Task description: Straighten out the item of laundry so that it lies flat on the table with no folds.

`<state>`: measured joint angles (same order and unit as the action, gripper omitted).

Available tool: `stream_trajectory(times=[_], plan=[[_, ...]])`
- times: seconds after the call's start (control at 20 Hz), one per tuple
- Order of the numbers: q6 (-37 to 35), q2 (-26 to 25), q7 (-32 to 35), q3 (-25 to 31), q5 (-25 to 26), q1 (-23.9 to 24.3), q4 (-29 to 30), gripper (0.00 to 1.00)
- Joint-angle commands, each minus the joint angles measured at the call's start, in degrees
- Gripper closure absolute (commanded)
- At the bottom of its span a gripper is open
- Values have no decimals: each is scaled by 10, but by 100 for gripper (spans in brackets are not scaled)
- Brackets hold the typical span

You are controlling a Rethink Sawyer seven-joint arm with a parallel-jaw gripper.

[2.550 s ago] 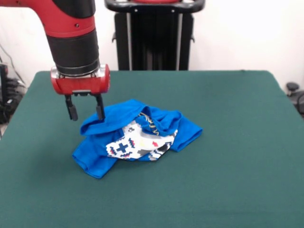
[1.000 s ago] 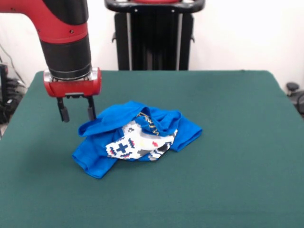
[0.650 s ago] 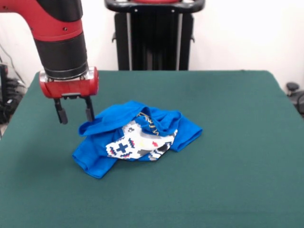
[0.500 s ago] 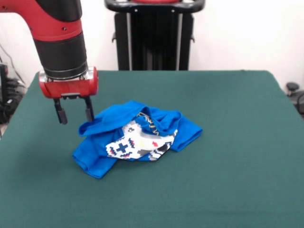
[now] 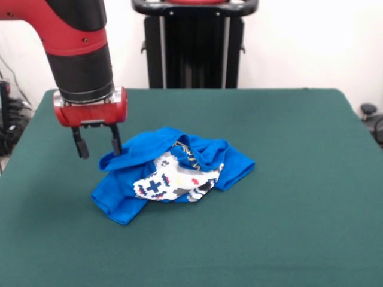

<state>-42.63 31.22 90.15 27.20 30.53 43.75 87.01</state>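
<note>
We see the end effector point(image 5: 98, 147) spread at the crumpled T-shirt's point(image 5: 170, 171) left edge; pinching several layers risks dragging the bundle across the tabletop point(image 5: 299, 197) still folded

A white wall point(image 5: 311, 42) stands behind; dark cables point(image 5: 13, 101) and a black wheeled base point(image 5: 372, 119) show at the side edges.

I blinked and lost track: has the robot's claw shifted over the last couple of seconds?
Yes. The gripper has moved sideways toward the picture's left, still at the left edge of the blue T-shirt, whose crumpled heap looks unmoved.
</note>
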Motion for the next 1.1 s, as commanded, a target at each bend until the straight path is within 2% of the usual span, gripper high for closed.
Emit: stream_trajectory(times=[0.05, 0.35, 0.55, 1.1], plan=[[-34, -30, -130, 46, 34, -23, -3, 0], [-39, -34, -128, 41, 53, -26, -12, 0], [-68, -35, -134, 27, 69, -37, -25, 0], [-92, -36, -137, 30, 83, -33, -29, 0]])
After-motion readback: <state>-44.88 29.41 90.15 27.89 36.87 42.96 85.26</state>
